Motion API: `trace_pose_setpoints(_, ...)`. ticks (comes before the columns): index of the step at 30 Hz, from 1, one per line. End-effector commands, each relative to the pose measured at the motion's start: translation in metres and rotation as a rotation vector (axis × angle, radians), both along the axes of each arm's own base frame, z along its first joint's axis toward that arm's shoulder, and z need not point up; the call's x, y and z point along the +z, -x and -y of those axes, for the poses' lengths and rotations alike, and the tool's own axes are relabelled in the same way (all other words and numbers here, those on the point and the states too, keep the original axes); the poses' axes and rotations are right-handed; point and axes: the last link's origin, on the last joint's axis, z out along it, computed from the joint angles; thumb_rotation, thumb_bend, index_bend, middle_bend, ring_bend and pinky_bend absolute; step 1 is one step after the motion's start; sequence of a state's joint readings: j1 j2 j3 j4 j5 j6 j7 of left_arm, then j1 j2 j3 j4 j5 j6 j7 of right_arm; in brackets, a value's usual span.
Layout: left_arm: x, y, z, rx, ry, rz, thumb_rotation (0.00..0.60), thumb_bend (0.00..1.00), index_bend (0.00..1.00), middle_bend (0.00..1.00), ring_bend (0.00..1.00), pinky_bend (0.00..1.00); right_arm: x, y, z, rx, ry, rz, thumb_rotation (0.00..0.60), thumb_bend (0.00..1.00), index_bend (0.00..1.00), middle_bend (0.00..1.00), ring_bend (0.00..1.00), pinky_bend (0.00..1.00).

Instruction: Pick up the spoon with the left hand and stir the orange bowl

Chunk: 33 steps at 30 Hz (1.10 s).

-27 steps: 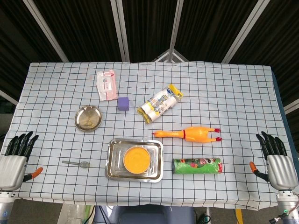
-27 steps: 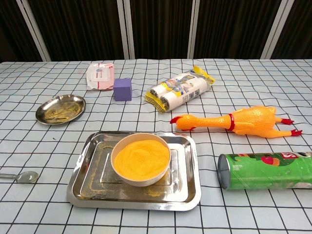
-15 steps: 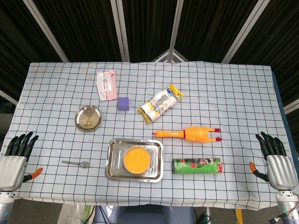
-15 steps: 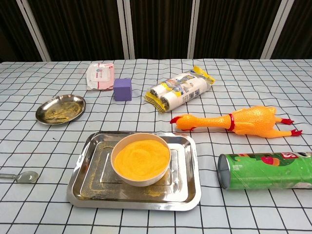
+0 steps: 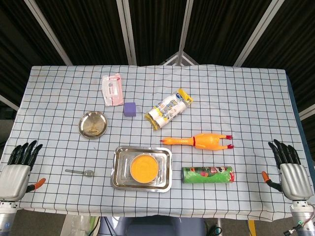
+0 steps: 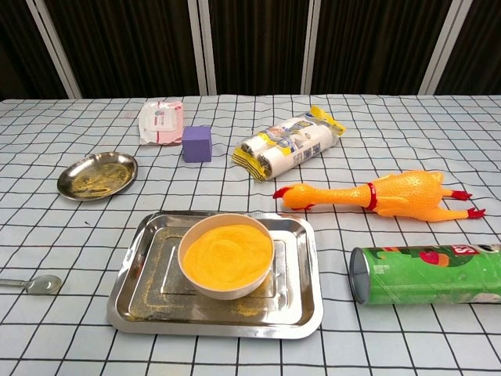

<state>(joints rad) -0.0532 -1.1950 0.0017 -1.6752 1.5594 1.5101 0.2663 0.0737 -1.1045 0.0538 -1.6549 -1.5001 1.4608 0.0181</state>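
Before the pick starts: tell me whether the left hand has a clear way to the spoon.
Probably yes. The left hand is open at the table edge, and only bare cloth lies between it and the spoon.

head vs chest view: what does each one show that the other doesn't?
Head view only: the left hand and right hand, both empty with fingers spread, at the table's near corners. Chest view only: yellow residue in the tray and on the small round plate. Both: spoon, orange bowl, rubber chicken, chip can.
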Motion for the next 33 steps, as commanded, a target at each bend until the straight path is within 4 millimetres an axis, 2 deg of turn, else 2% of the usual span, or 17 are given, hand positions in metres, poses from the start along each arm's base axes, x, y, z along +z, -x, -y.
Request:
trace_pose_setpoints(1,-0.006,0.001,-0.001,0.022,0.025,-0.001,0.600,0.15,0.22,0.00,0.00,0.00,0.000,0.000,0.000,-0.001,-0.001,0.000,0.600,0.37,0.00,0.00,0.00,0.00)
trace_pose_setpoints(3,-0.012,0.003,-0.003,0.051,0.056,-0.002,0.600,0.19,0.32,0.00,0.00,0.00,0.000,0.000,0.000,0.000,-0.001,0.001,0.600,0.37,0.00,0.00,0.00,0.00)
trace_pose_setpoints(8,-0.025,0.008,-0.011,0.105,0.115,-0.038,0.600,0.24,0.41,0.00,0.00,0.00,-0.001,-0.001,-0.001,0.005,-0.003,-0.001,0.600,0.37,0.00,0.00,0.00,0.00)
trace_pose_setpoints(17,-0.060,0.010,-0.029,0.139,0.169,-0.119,0.600,0.36,0.46,0.00,0.00,0.00,-0.002,-0.002,-0.001,0.004,-0.004,0.006,0.600,0.37,0.00,0.00,0.00,0.00)
trace_pose_setpoints(26,-0.094,0.005,-0.039,0.138,0.216,-0.148,0.600,0.47,0.49,0.01,0.00,0.00,-0.002,-0.001,-0.001,0.001,-0.005,0.011,0.600,0.37,0.00,0.00,0.00,0.00)
trace_pose_setpoints(33,-0.114,-0.003,-0.041,0.129,0.243,-0.143,0.600,0.50,0.49,0.02,0.00,0.00,-0.003,-0.001,0.001,-0.005,-0.010,0.017,0.600,0.37,0.00,0.00,0.00,0.00)
